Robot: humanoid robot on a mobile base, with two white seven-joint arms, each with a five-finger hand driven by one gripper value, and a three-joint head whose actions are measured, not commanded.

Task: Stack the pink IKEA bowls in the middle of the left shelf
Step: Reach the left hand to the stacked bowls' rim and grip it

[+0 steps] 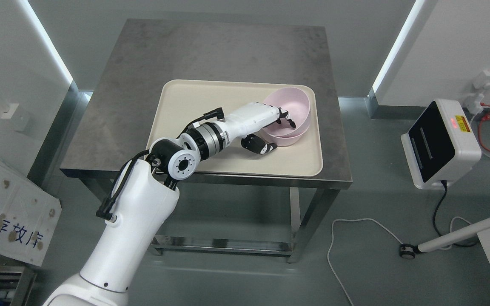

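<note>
Two pink bowls sit nested on a cream tray on a grey table, at the tray's right side. The upper bowl is tilted toward me. My left hand reaches across the tray from the lower left. Its fingers hook over the near rim into the upper bowl and the thumb is below the rim outside, so the hand is closed on the bowl's edge. Part of a grey rack is in view at the lower left. The right arm is out of view.
The grey metal table stands in the middle of the floor. A white box device with a cable sits on the floor at right. A white panel with print leans at lower left. A white stand leg crosses the lower right.
</note>
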